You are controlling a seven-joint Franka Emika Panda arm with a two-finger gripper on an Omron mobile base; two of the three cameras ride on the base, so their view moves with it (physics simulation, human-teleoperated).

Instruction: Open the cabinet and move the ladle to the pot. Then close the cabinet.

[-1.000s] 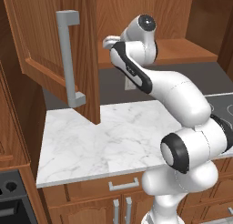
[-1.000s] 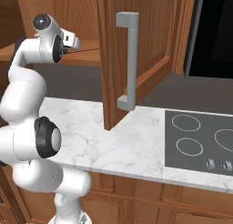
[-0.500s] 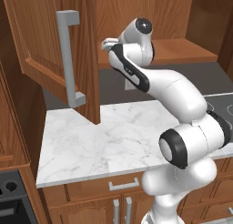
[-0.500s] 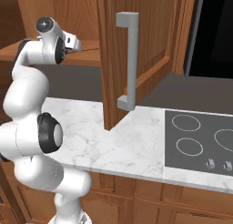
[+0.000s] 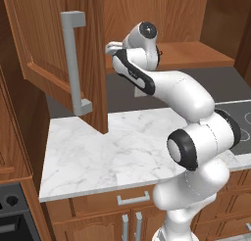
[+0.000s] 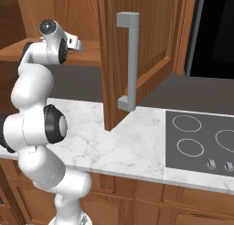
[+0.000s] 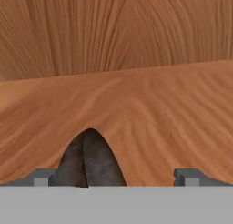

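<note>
Gripper (image 7: 116, 178) reaching into the open cabinet (image 5: 54, 54), jaws standing wide apart, nothing held between them. A dark rounded shape, likely the ladle (image 7: 91, 159), is lying on the shelf (image 7: 150, 114) just ahead, nearer the left fingertip; long axis hard to tell. The pot isn't locatable. No labels or writing are showing

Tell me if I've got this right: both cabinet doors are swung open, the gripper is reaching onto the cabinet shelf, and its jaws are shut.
Not quite. The gripper is open: the hand view shows its two finger tips standing wide apart over the shelf, with a dark rounded object between them. The rest holds: the cabinet doors are open and the gripper is at the shelf.
</note>
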